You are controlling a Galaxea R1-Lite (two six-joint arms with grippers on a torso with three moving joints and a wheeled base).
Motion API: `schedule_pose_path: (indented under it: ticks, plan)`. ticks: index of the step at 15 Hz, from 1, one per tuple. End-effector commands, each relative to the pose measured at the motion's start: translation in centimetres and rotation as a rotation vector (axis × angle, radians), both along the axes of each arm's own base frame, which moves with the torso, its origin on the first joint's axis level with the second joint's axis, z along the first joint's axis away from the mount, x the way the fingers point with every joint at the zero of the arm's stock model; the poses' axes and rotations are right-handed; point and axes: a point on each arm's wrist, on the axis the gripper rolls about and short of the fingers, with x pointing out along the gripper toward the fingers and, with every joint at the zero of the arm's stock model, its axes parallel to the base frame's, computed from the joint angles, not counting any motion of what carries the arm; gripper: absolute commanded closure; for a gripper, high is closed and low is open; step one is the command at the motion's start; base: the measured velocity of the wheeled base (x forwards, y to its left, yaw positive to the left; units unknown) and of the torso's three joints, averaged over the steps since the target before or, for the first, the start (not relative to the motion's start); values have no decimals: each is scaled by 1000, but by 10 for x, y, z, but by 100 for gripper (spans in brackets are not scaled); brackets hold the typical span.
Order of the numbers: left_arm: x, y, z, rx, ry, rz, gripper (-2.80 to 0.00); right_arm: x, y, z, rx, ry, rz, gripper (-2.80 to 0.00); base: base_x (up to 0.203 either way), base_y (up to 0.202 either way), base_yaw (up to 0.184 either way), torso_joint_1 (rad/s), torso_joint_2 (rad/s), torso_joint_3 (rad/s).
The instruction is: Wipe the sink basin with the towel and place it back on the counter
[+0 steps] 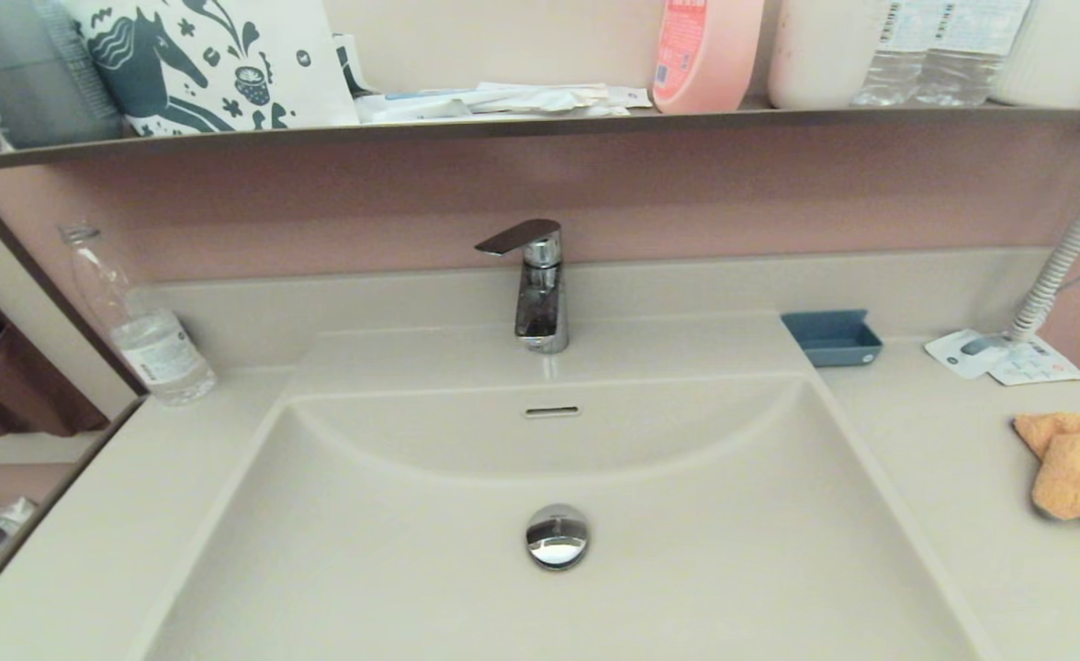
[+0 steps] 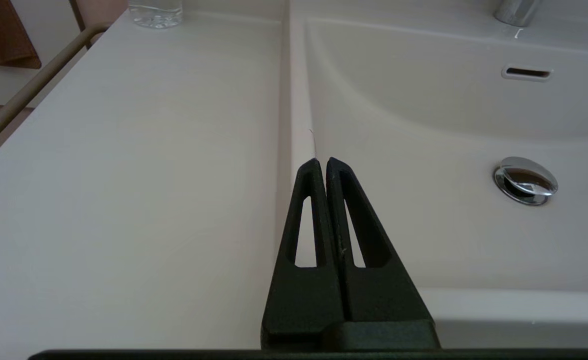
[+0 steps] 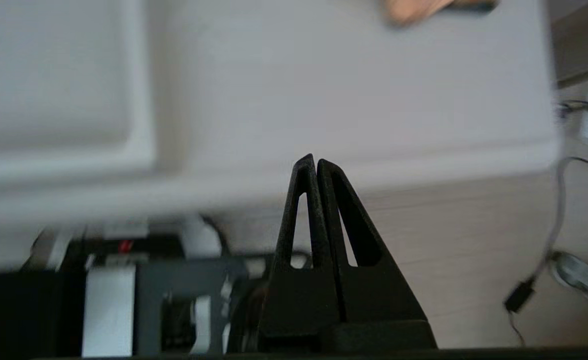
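The beige sink basin [image 1: 705, 551] fills the middle of the head view, with its chrome drain plug [image 1: 556, 535] and overflow slot [image 1: 552, 411]. The orange-peach towel [image 1: 1077, 473] lies crumpled on the counter [image 1: 926, 441] at the far right; its edge shows in the right wrist view as towel [image 3: 414, 7]. Neither arm shows in the head view. My left gripper [image 2: 322, 161] is shut and empty, held over the basin's left rim. My right gripper [image 3: 314, 161] is shut and empty, near the counter's front edge, short of the towel.
A chrome faucet [image 1: 538, 285] stands behind the basin. A blue dish [image 1: 832, 337] and papers [image 1: 1004, 356] sit at back right, a water bottle [image 1: 140, 326] at back left. A coiled cord [image 1: 1073, 248] hangs at right. A shelf [image 1: 540, 124] with bottles runs overhead.
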Motion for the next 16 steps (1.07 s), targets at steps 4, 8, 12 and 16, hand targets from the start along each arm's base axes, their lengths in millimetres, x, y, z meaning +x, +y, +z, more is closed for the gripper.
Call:
schedule_pose_path:
  ticks: [4, 8, 12, 16]
  plan:
    - [0, 0, 0, -2, 1, 0, 0, -79, 3, -44, 87, -177, 38, 0, 0, 0, 0, 0, 0, 0]
    - [0, 0, 0, -1, 1, 0, 0, -72, -5, -102, 73, -384, 4, 0, 0, 0, 0, 0, 0, 0]
    - [0, 0, 0, -2, 2, 0, 0, -27, -6, -136, 107, -548, -26, 0, 0, 0, 0, 0, 0, 0]
    - [0, 0, 0, -2, 1, 0, 0, -2, -5, -166, 96, -627, 31, 0, 0, 0, 0, 0, 0, 0]
